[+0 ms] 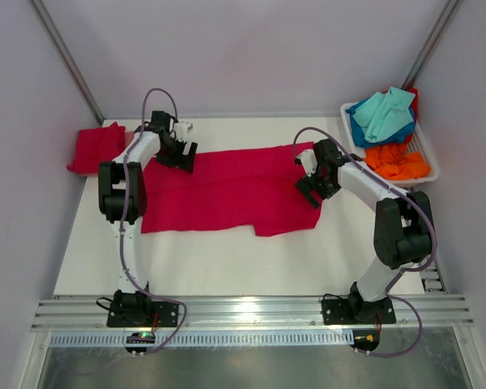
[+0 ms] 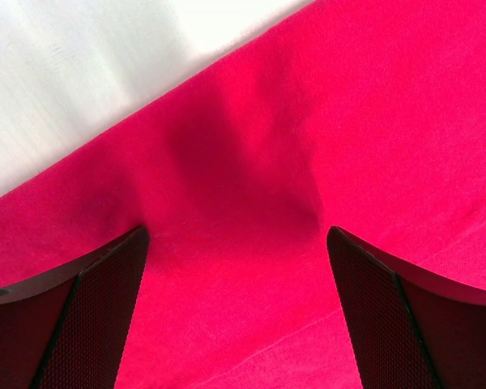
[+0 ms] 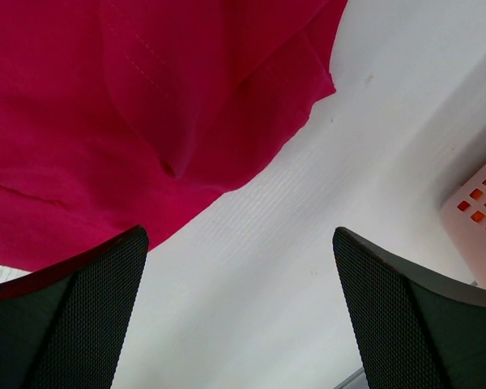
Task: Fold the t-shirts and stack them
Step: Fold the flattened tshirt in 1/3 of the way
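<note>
A crimson t-shirt [image 1: 227,190] lies spread across the middle of the white table. My left gripper [image 1: 178,154] is open over its far left edge; in the left wrist view the cloth [image 2: 251,203] fills the gap between the fingers [image 2: 89,316]. My right gripper [image 1: 312,182] is open at the shirt's right edge; the right wrist view shows the hem [image 3: 170,138] to the left and bare table between the fingers [image 3: 405,324]. A folded crimson shirt [image 1: 93,147] sits at the far left.
A white basket [image 1: 425,158] at the far right holds teal [image 1: 386,113], blue and orange [image 1: 397,160] shirts; its corner shows in the right wrist view [image 3: 478,211]. Grey walls enclose the table. A metal rail [image 1: 251,312] runs along the near edge.
</note>
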`<state>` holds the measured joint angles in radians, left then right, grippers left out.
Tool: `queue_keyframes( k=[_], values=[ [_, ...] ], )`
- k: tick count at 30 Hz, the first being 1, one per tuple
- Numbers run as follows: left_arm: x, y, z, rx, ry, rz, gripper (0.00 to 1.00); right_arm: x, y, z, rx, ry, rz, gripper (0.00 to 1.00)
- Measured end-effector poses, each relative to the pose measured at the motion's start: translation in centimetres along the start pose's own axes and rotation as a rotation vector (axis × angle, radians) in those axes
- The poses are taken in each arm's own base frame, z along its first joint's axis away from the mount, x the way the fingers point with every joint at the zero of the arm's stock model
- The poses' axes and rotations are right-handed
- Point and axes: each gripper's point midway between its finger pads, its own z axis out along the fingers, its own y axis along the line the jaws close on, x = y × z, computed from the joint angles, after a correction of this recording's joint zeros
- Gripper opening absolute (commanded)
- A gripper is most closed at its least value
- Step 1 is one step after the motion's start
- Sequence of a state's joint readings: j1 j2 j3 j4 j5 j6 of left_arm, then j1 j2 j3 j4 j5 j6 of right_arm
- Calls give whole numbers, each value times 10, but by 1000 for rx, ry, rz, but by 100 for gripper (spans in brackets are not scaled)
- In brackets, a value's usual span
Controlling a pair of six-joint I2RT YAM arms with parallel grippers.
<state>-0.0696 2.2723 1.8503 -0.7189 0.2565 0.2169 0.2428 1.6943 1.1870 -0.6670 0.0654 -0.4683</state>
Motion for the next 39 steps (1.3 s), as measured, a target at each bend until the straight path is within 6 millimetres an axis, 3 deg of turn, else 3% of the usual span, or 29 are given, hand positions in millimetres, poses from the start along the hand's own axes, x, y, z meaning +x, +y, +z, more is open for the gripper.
queue_keyframes(
  k=[6, 9, 15, 28, 34, 39],
  values=[
    [0, 0, 0, 2, -1, -2, 93, -2, 3, 5, -14, -12, 0, 99],
    [0, 0, 0, 2, 0, -2, 93, -2, 4, 17, -20, -2, -4, 99],
    [3, 0, -1, -1, 7, -1, 93, 26, 14, 34, -36, 80, -22, 99],
    [5, 0, -1, -3, 13, 7, 93, 55, 11, 19, 21, 109, -25, 99],
    [10, 1, -3, -9, 17, 25, 93, 79, 17, 11, 10, 159, -20, 99],
    [10, 0, -3, -6, 16, 27, 93, 72, 13, -7, 27, 116, -12, 99]
  ],
)
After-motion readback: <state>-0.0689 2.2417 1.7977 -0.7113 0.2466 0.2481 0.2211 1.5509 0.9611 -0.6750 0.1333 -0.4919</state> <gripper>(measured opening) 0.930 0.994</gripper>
